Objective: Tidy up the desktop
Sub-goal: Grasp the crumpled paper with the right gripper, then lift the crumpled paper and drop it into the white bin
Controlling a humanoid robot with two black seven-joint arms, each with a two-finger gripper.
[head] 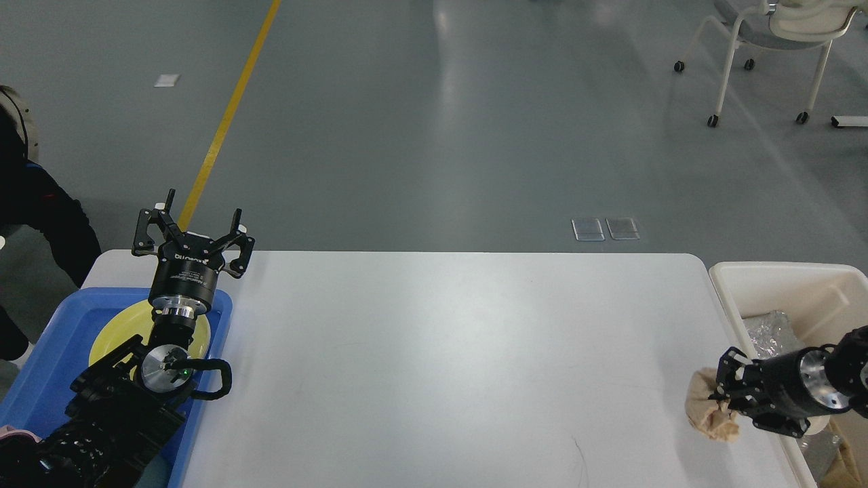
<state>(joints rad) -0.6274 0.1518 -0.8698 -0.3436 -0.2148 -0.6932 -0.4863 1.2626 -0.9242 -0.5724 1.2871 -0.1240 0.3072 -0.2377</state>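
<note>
One beige wad [711,405] sits at the bench's [461,366] right edge, pinched by the right tool [720,398], likely bound for the bin [780,279] beside; left tool [193,234] hangs spread over the tray [47,366].

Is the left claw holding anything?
No, the left claw is open and empty, raised above the blue tray with its yellow plate.

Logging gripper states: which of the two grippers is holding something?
The right gripper, closed on a crumpled beige wad at the desktop's right edge. The left gripper is open and empty.
</note>
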